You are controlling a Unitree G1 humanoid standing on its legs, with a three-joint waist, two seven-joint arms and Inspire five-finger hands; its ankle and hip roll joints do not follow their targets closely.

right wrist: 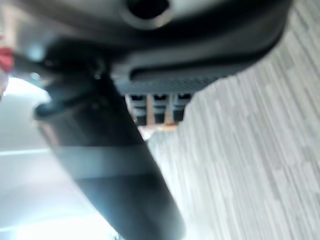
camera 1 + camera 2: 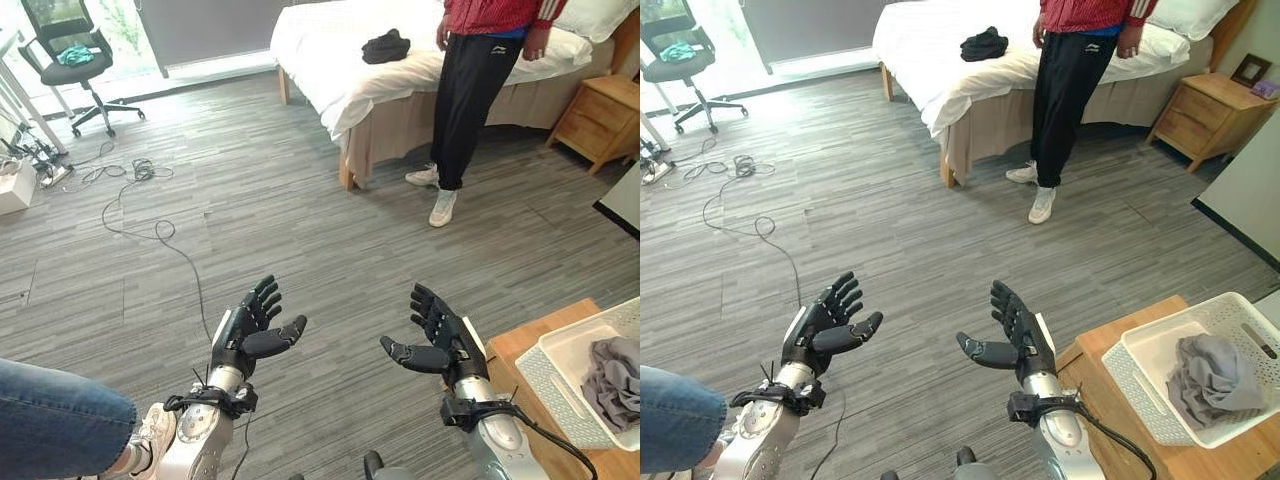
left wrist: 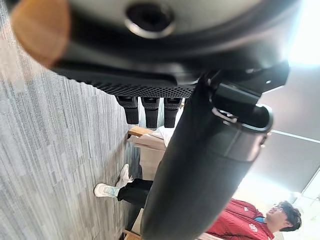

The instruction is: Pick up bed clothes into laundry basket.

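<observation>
A black garment (image 2: 386,46) lies bunched on the white bed (image 2: 320,60) at the far side of the room. At the lower right a white laundry basket (image 2: 1140,350) sits on a low wooden table (image 2: 1100,400) with a grey garment (image 2: 1205,375) in it. Both hands are raised over the floor in front of me, far from the bed. My left hand (image 2: 250,325) is open, fingers straight, holding nothing. My right hand (image 2: 440,335) is open too, palm facing inward, and holds nothing.
A person in a red jacket and black trousers (image 2: 465,95) stands at the bed's near side. A wooden nightstand (image 2: 600,118) is right of the bed. An office chair (image 2: 75,60) and a floor cable (image 2: 150,215) are at the left. Someone's jeans leg (image 2: 50,415) shows at lower left.
</observation>
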